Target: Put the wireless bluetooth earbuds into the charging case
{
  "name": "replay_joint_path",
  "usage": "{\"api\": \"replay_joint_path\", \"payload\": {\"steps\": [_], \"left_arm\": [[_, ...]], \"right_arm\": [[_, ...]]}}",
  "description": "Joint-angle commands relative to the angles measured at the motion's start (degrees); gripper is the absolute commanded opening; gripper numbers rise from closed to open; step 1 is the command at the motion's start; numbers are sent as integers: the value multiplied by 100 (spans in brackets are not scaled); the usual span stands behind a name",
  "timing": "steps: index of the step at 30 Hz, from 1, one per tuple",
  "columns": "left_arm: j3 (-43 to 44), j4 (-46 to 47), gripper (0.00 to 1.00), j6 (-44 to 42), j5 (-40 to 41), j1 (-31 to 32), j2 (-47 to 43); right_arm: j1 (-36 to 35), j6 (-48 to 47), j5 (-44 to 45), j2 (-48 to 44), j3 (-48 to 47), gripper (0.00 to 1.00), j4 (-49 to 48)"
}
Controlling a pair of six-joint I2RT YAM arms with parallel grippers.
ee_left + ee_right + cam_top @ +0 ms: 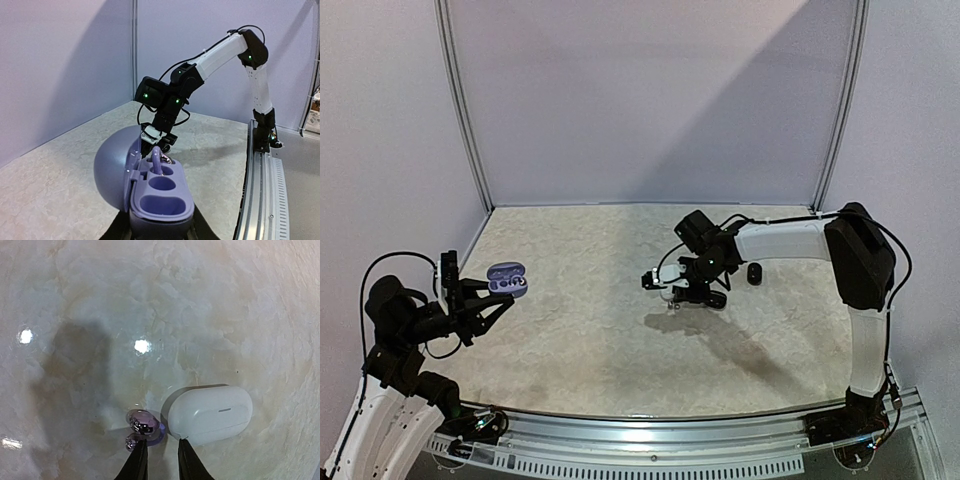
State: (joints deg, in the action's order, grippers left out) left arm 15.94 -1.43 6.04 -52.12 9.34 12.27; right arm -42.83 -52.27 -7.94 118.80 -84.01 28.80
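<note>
My left gripper (492, 295) is shut on the base of an open purple charging case (161, 202) and holds it above the table's left side. The case's lid (112, 167) is swung open toward the back. A purple hooked earbud (157, 161) stands in its far socket, and the two nearer sockets are empty. Near the table's middle my right gripper (161, 446) points down, its fingers a small gap apart with nothing clearly gripped. A shiny purple earbud (145, 422) lies on the table just ahead of the left fingertip (140, 452).
A shut white case (210, 414) lies flat, touching the purple earbud's right side. A small black pebble-like case (754, 273) rests on the table right of the right gripper (695, 293). Walls bound the table at the back and sides, and a metal rail (650, 445) runs along the near edge.
</note>
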Motion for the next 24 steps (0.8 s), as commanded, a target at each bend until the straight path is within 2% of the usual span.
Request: {"api": "replay_joint_path", "payload": {"steps": [1,16,20,24], "left_arm": [[-85,29,0,4,-44,-60,16],[-92,46,0,5,-52,-58,23],[-96,33,0,9,-58,-56,23],[-93,32,0,5,-61,-59,-7]], "right_arm": [[18,190,-140,202,-142,23,39],[-41,415,-367,102,-154,23,230],[-21,934,-104,11,-230,23,185],[48,1812,211,-127,-342,27,328]]}}
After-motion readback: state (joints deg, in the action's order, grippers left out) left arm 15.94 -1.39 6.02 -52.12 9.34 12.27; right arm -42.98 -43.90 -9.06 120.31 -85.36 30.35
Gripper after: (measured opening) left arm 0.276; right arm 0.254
